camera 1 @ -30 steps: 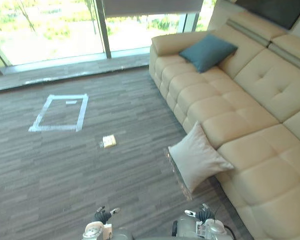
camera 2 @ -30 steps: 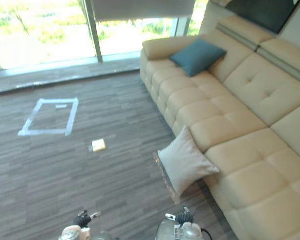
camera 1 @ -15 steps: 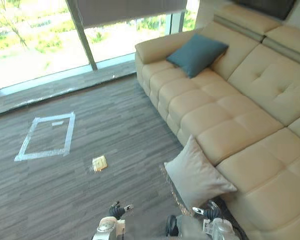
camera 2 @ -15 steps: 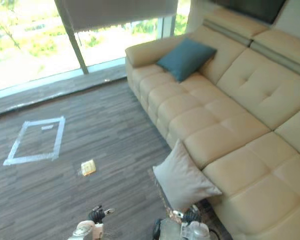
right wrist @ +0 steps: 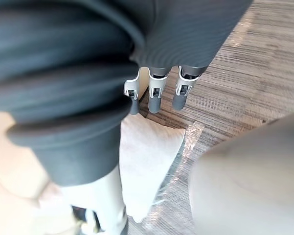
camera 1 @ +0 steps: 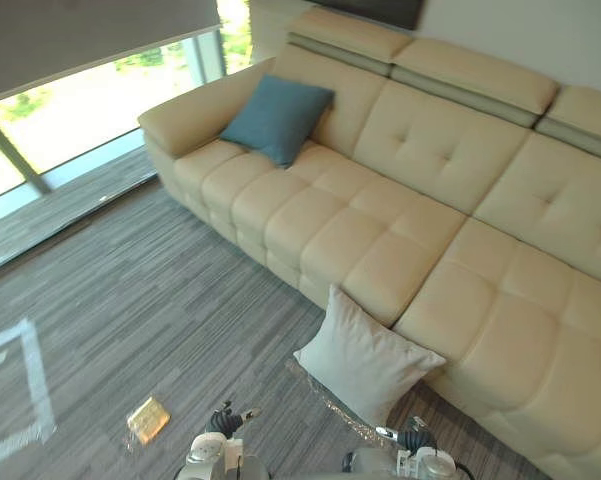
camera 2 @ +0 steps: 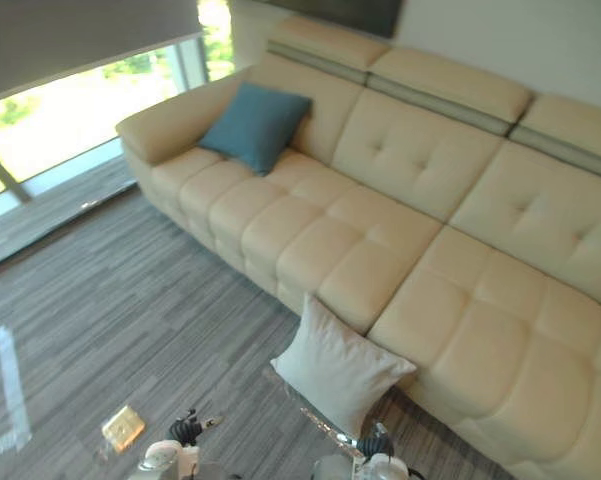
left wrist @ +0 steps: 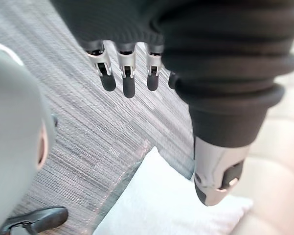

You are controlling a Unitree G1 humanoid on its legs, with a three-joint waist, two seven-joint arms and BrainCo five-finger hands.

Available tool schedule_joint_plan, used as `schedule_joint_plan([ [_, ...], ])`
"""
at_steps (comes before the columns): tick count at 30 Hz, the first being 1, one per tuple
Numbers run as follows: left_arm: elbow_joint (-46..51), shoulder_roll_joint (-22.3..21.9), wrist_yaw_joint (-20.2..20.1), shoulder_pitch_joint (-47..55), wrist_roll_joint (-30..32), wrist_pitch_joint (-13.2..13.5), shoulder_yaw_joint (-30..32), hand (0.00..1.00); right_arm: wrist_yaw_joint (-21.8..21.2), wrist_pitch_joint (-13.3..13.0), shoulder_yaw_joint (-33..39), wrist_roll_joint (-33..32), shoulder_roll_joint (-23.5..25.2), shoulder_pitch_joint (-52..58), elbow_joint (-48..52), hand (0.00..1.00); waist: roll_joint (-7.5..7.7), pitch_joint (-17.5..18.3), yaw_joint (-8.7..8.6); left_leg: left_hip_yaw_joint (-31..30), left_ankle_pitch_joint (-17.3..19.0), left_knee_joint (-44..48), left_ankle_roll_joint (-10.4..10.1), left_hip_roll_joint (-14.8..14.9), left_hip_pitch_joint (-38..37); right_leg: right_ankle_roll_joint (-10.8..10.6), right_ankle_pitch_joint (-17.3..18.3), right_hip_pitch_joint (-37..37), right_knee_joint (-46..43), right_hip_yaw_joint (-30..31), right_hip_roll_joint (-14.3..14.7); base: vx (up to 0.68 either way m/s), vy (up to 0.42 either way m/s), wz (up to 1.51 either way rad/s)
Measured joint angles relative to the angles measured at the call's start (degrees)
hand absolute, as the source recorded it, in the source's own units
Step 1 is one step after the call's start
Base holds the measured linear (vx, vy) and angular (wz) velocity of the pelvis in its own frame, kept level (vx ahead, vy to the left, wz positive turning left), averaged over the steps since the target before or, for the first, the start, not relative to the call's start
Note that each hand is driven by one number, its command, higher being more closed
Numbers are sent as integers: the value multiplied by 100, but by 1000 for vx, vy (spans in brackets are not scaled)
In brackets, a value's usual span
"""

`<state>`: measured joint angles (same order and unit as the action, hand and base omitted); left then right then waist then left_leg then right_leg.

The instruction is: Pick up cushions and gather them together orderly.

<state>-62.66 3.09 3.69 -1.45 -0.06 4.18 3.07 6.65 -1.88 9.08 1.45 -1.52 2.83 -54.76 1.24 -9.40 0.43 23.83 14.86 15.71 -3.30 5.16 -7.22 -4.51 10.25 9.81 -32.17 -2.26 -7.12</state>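
White cushion (camera 1: 365,362) is sitting on the grey striped floor (camera 1: 180,300), propped against the front of the beige sofa (camera 1: 450,200) about midway along it, one corner pointing up. A crinkled clear plastic sheet (camera 1: 325,398) is lying under its lower edge.

Teal cushion (camera 1: 276,118) is leaning on the sofa's back at the end by the armrest, well apart from the white one.

Left hand (left wrist: 128,78) is hanging above the floor near the white cushion. Its fingers are straight and loosely spread, its thumb is apart, and it is holding nothing.

Right hand (right wrist: 155,95) is hanging likewise over the white cushion and the plastic, with its fingers straight and nothing in it.

A small yellow packet (camera 1: 148,419) is lying flat on the floor, well apart from the cushion on the window side; any print on it is too small to read. A pale tape outline (camera 1: 35,375) is marking the floor beyond it. A window (camera 1: 90,110) with a grey blind (camera 1: 80,35) is running along the far side.
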Motion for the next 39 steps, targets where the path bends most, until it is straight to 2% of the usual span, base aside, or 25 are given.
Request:
schedule_joint_plan([
  [1,-2,9,1,-1,1,0,-36,0,-1,-5,-39,29,-10,-21,-9,0,-4,0,-10,74,0,-45,0,-1,-66,14,-5,47,-75,-181,-53,114,66,-95],
  [2,-3,34,8,-4,-2,0,-132,0,1,-10,-128,88,-20,-50,-15,0,0,-1,-55,252,0,-196,1,-14,-253,171,70,77,-192,-1153,-336,66,29,-58],
  [3,-2,40,8,-6,-2,0,-153,0,2,-11,-145,90,-24,-49,-19,0,13,2,-50,293,0,-236,1,-24,-297,220,93,71,-190,-1406,-407,156,20,-92],
  [4,-10,67,6,-4,-9,1,-197,0,-1,-10,-244,103,-72,-79,-67,0,19,6,-41,450,0,-371,0,-86,-390,378,172,70,-103,-2250,-580,112,-19,-85],
  [6,-39,35,-3,-6,-14,2,-201,0,0,-16,-247,105,-150,-167,-170,0,-49,-8,-50,451,-8,-408,-2,-77,-383,415,157,53,59,-2572,-568,89,-34,-79],
  [7,-101,-13,-5,-19,-16,-1,-248,0,2,-18,-234,95,-263,-275,-257,0,-201,-52,-73,452,-30,-500,-6,-71,-384,578,122,27,289,-2667,-448,71,-60,-71],
  [8,-118,-45,-10,-27,-14,-6,-302,0,3,-24,-203,91,-315,-295,-250,0,-299,-74,-129,452,-68,-525,-56,-86,-385,615,141,0,522,-2553,-336,87,-69,-66],
  [11,-123,-64,-26,-23,0,-4,-304,0,8,-22,-8,79,-335,-255,-252,0,-336,-77,-139,386,-130,-168,-137,-28,-347,619,140,-211,848,-2512,-235,72,-56,-29],
  [13,-81,-62,-56,-26,3,6,-305,0,7,-21,-3,75,-328,-192,-245,0,-298,-89,-123,372,-134,749,-149,188,-75,629,131,-481,1191,-2438,-119,38,-65,-16],
  [14,6,-61,-53,-4,2,9,-298,0,13,-19,12,75,-322,-159,-231,0,-317,-95,-66,345,-181,1644,-228,466,212,658,77,-650,1404,-2363,-6,19,-34,-35],
  [15,68,-55,-47,8,-2,34,-295,0,17,24,18,73,-301,-142,-234,0,-301,-125,10,43,41,2298,-260,625,551,693,75,-782,1536,-2201,95,30,-5,-41],
  [16,94,-56,-44,12,-2,38,-295,0,18,32,22,71,-301,-140,-234,0,-310,-126,9,-97,132,2321,-247,611,607,708,84,-805,1556,-2148,121,36,47,-62],
  [18,192,-50,-40,25,-13,50,-293,0,24,29,97,66,-279,-156,-234,0,-282,-146,36,-849,415,1664,-89,401,957,680,65,-778,1563,-1745,146,65,91,-81],
  [19,205,-50,-39,28,-14,52,-289,0,27,32,103,66,-277,-151,-236,0,-278,-148,43,-951,415,1515,-87,369,981,668,58,-776,1563,-1684,146,62,130,-87],
  [20,240,-52,-34,33,-17,52,-287,0,36,27,142,43,-268,-167,-228,0,-273,-150,65,-1349,392,1085,-90,264,1040,617,48,-775,1559,-1502,146,70,204,-110],
  [21,249,-59,-17,37,-25,56,-290,0,61,24,137,38,-280,-128,-231,0,-289,-142,119,-1823,-124,425,-261,172,1007,444,53,-751,1487,-1192,192,84,235,-126],
  [23,229,-50,-11,39,-57,50,-286,0,74,15,140,23,-236,-104,-187,0,-234,-79,127,-1643,-126,258,-211,77,801,284,8,-749,1495,-967,146,86,174,-71],
  [24,234,-48,-3,24,-65,53,-280,0,69,20,142,23,-159,-12,-86,0,-137,-23,120,-1510,-119,175,-159,32,778,216,-70,-794,1654,-921,83,117,161,-27],
  [26,234,-26,-11,32,-62,46,-229,0,64,27,137,23,1,69,-65,0,-9,25,131,-1348,-132,110,-140,-54,710,131,-169,-764,1770,-798,33,192,180,-30],
  [28,221,-33,-14,39,-59,40,-230,0,62,26,139,27,29,85,-75,0,37,55,116,-1340,-134,60,-136,-132,642,76,-196,-807,1865,-778,-7,145,109,-10],
  [36,80,-50,-16,115,-7,40,-36,0,54,22,150,34,-88,53,-261,0,-148,136,110,-1348,-213,-364,-10,-261,177,18,-203,-1196,2170,-654,-30,96,31,-8],
  [39,8,-38,-15,120,-7,45,-10,0,56,19,175,35,-89,49,-373,0,-141,171,109,-1399,-284,-496,64,-284,56,16,-209,-1323,2277,-654,-12,36,-18,0],
])
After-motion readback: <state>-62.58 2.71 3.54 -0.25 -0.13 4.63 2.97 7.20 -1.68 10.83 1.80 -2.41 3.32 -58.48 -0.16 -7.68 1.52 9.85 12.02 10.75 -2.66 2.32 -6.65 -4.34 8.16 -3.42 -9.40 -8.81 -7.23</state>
